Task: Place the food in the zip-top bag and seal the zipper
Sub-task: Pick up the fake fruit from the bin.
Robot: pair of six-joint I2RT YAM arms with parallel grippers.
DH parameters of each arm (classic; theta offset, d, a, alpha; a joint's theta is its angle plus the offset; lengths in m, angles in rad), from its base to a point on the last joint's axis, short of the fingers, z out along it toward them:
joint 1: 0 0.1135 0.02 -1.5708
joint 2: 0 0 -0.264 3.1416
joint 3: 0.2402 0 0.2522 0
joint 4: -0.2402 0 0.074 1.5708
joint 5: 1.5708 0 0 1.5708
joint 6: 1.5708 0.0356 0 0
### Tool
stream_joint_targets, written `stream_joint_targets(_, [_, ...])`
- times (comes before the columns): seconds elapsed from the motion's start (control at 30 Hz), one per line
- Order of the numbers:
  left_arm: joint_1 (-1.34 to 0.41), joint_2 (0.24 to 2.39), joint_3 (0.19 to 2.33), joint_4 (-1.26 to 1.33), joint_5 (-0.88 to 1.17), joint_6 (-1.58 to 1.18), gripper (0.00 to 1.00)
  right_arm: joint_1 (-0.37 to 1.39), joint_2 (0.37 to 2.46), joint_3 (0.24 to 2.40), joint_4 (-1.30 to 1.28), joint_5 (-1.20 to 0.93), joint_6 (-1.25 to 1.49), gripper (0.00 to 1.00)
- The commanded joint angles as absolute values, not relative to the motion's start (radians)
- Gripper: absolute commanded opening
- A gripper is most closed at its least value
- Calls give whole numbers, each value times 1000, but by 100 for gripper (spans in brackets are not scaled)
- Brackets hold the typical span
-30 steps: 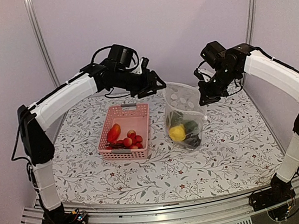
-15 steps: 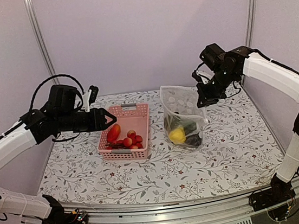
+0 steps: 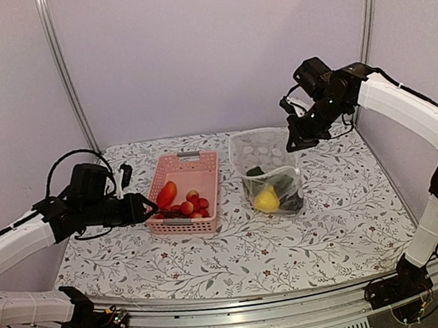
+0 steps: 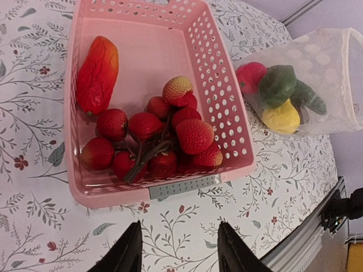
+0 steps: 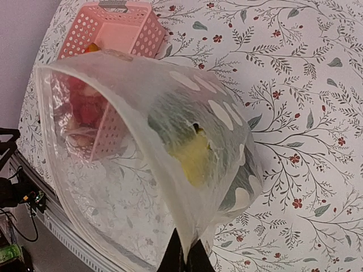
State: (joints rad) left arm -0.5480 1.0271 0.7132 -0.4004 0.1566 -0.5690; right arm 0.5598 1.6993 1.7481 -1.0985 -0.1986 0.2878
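We're partway through this one, we'd say. The zip-top bag (image 3: 271, 165) stands on the counter (image 3: 330, 222) at 3 o'clock from the pink basket (image 3: 185, 224), with its mouth gaping. It already has a yellow fruit (image 3: 267, 200), some green veg (image 4: 286, 85) and one red piece (image 4: 250, 76) inside.

The right pincer (image 3: 294, 137) is pinched tight on the bag's top edge, around its 1 o'clock corner, holding the mouth up. The left pincer (image 4: 178, 255) hangs with its fingers about half open and nothing in them. In the top view it's just off the basket's 9 o'clock side.

What's left, as far as we can judge: the red-orange pepper (image 4: 97, 73) and the bunch of red round fruits (image 4: 161, 141) are sitting in the basket, so those have to go over. And the zipper (image 3: 257, 133) isn't pressed shut anywhere, so sealing hasn't started. We can't pick out a dark purple piece at all.
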Motion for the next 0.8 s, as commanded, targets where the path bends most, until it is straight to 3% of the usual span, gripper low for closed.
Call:
stream_joint_targets(0.0, [-512, 1040, 670, -334, 177, -611, 43, 558, 1706, 1784, -1118, -223, 288, 0])
stream_joint_targets(0.77, [-452, 1304, 707, -194, 243, -687, 26, 557, 1635, 1702, -1107, -211, 321, 0])
